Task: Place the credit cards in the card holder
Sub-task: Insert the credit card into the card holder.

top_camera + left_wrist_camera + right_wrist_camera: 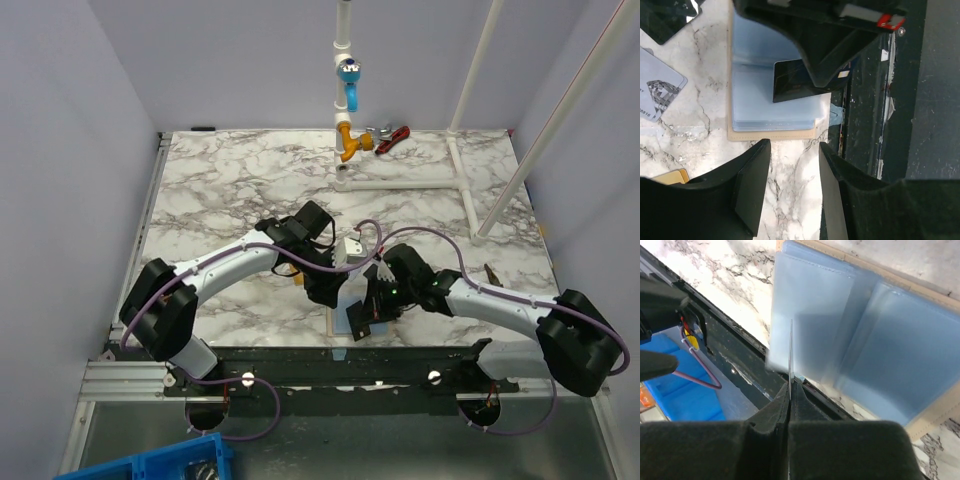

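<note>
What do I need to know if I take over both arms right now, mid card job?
Left gripper: fingers open, empty, hovering just off the card holder's beige edge.
Right gripper: fingers shut on the dark card, held on edge over the holder's blue sleeves.
Holder lies open at the near edge of the table.
Done: no card visibly inside.
Left: slot the dark card, then the silver card and gold card, both lying on the table beside the holder.

Left wrist view: pale silver-blue card [657, 82], lying on the marble surface [790, 165], bears small digits near its cropped edge. They possibly read "8816", but are sideways and blurred. The remainder of the number is outside the frame.
</note>
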Action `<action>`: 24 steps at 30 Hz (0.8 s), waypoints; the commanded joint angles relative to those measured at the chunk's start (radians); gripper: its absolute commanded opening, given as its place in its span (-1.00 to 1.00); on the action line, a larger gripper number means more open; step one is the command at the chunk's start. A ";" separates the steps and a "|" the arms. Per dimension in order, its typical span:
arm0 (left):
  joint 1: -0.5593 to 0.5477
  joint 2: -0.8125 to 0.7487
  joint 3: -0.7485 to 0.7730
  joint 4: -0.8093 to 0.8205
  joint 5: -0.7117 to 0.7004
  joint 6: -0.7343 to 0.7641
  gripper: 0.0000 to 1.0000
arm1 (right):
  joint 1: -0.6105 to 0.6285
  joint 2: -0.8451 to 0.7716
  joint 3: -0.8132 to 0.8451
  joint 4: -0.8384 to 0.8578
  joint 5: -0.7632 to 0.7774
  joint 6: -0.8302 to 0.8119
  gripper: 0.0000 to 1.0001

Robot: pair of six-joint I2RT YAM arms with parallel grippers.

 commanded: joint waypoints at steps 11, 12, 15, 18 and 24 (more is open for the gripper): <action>-0.022 -0.006 -0.014 0.049 0.011 0.025 -0.10 | -0.007 -0.025 -0.055 0.062 0.100 0.017 -0.99; -0.032 -0.006 -0.026 0.067 0.000 0.019 -0.11 | -0.018 -0.038 -0.068 0.063 0.109 0.022 -0.99; -0.052 -0.011 -0.077 0.163 -0.017 -0.033 -0.12 | -0.050 -0.072 -0.119 0.086 0.121 0.029 -0.99; -0.058 -0.020 -0.152 0.304 -0.034 -0.092 -0.13 | -0.061 -0.064 -0.151 0.134 0.085 0.034 -0.99; -0.058 -0.020 -0.254 0.481 -0.127 -0.153 -0.14 | -0.066 0.009 -0.167 0.212 0.013 0.030 -0.99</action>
